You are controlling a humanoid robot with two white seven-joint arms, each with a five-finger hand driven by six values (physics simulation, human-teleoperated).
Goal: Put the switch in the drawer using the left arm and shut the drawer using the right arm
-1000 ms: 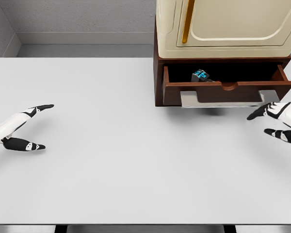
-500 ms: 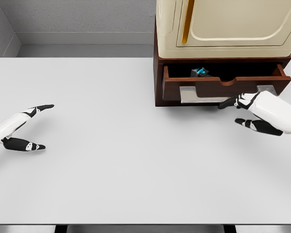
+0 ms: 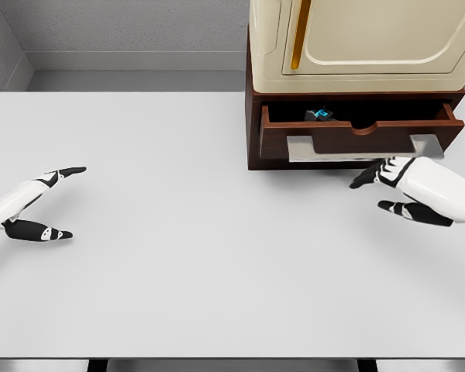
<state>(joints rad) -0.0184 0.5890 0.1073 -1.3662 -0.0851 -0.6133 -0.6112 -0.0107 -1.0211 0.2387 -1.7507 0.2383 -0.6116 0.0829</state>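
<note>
The switch (image 3: 319,115), a small dark block with a cyan top, lies inside the brown wooden drawer (image 3: 356,136), which stands partly pulled out under a cream cabinet (image 3: 364,39). My right hand (image 3: 387,190) hovers just in front of and slightly below the drawer's front panel, fingers spread, holding nothing and not touching the wood. My left hand (image 3: 46,203) rests over the white table (image 3: 178,256) at the far left, fingers open, far from the drawer.
A grey metal handle plate (image 3: 302,147) runs under the drawer front. The brown cabinet base (image 3: 253,132) frames the drawer at the back right. Grey walls close off the table's far side.
The drawer has slid further in between the earliest frame and now. My right hand came in from the right edge toward the drawer front, then dropped back slightly. The left hand stayed still.
</note>
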